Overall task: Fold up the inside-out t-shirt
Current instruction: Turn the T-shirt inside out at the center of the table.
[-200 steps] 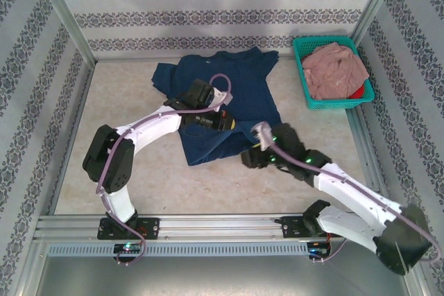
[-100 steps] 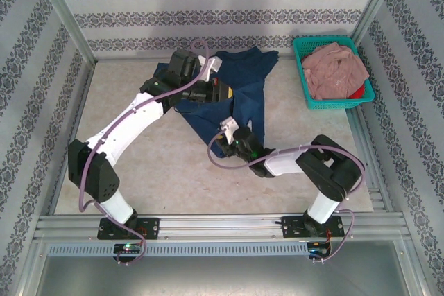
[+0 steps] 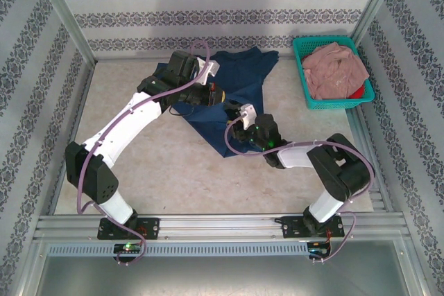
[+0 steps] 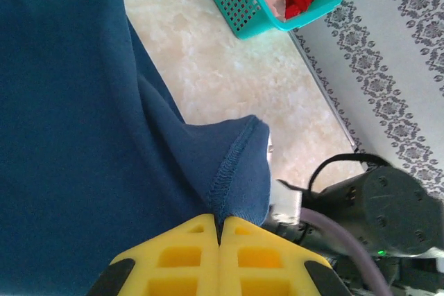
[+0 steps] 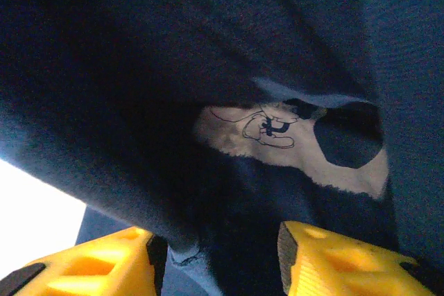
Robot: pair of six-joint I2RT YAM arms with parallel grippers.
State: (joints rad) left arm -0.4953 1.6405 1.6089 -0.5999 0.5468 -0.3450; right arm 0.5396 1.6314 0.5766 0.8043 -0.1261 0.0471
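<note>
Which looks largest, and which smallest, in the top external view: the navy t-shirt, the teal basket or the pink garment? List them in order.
1. navy t-shirt, largest even with the arms covering part of it
2. teal basket
3. pink garment, lying in the basket and only slightly smaller than it

Matt navy cloth t-shirt [image 4: 69, 136], stitched hem; teal perforated plastic basket [image 4: 236, 1]; smooth marbled tabletop [image 4: 229, 81].
</note>
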